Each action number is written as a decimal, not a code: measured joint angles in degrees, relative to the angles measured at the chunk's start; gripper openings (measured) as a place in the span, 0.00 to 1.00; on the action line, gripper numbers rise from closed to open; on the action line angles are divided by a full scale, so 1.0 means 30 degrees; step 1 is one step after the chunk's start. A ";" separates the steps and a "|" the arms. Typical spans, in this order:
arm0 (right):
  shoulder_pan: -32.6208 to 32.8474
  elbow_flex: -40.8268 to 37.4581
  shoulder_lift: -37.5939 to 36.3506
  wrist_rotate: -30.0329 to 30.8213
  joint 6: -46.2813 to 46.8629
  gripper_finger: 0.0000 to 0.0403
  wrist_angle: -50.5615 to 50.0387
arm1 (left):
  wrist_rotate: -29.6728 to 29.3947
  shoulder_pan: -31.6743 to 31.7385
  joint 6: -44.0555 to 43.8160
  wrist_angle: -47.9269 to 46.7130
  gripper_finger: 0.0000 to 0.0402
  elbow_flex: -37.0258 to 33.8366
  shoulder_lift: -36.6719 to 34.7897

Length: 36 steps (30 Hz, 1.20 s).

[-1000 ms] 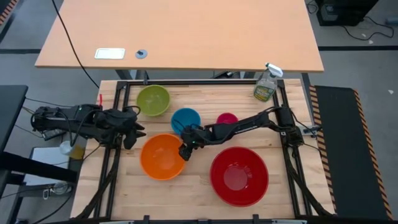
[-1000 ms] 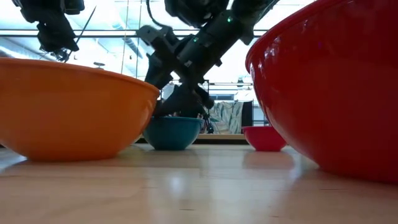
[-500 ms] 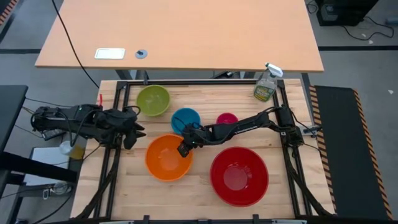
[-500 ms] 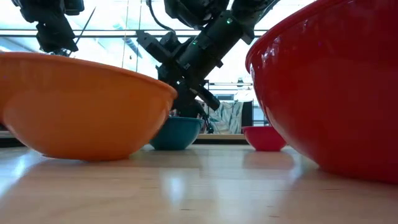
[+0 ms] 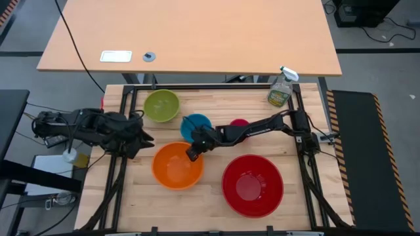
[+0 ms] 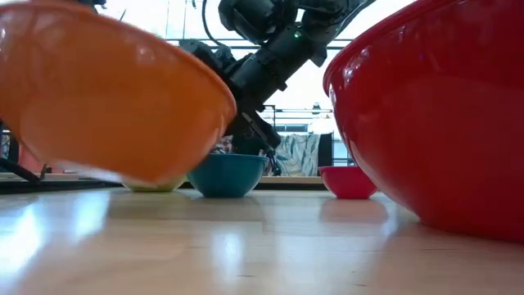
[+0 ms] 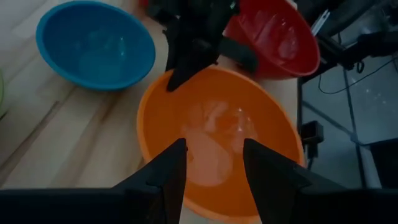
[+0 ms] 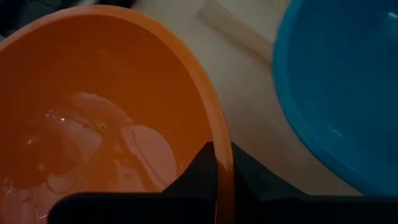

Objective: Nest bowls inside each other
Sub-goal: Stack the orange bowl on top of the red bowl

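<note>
An orange bowl (image 5: pixel 176 166) hangs tilted just above the table at centre left, with my right gripper (image 5: pixel 191 155) shut on it. In the low view the orange bowl (image 6: pixel 115 98) shows its underside. Beyond it stand a blue bowl (image 5: pixel 195 124), a green bowl (image 5: pixel 161 105) and a small pink bowl (image 5: pixel 240 122), half hidden by my right arm. A large red bowl (image 5: pixel 252 185) rests on the table at the near right. My left gripper (image 5: pixel 140 139) hovers open at the orange bowl's left side, touching nothing. My right gripper holds the orange bowl by its rim (image 8: pixel 219 144) on the far right side, one finger inside the bowl and one outside. The fingers slant down from the table's right. The bowl is tilted and lifted off the table.
A spray bottle (image 5: pixel 281 88) stands at the table's far right corner. The black frame rails (image 5: pixel 128 98) run along the table's edges. Bare wood (image 5: pixel 197 210) lies near the front edge between the orange and red bowls.
My right gripper has shut on the orange bowl's rim and risen a little. The bowl has first slid slightly toward the table's right, then come up off the table and tipped.
</note>
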 joint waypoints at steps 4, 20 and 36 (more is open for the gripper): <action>-0.0293 0.0000 -0.0782 -0.0486 0.0045 0.06 0.0098 | -0.0054 0.0000 0.0002 0.0245 0.40 0.0028 0.0007; 0.1188 0.0036 -0.8693 -0.1082 -0.1139 0.06 -1.0418 | 0.0106 0.0000 0.1416 0.5794 0.40 0.0028 0.0098; 0.6100 -0.2924 -1.4272 0.1789 0.2548 0.08 -2.1098 | 0.1558 0.0110 0.3009 0.6765 0.40 -0.0176 0.2725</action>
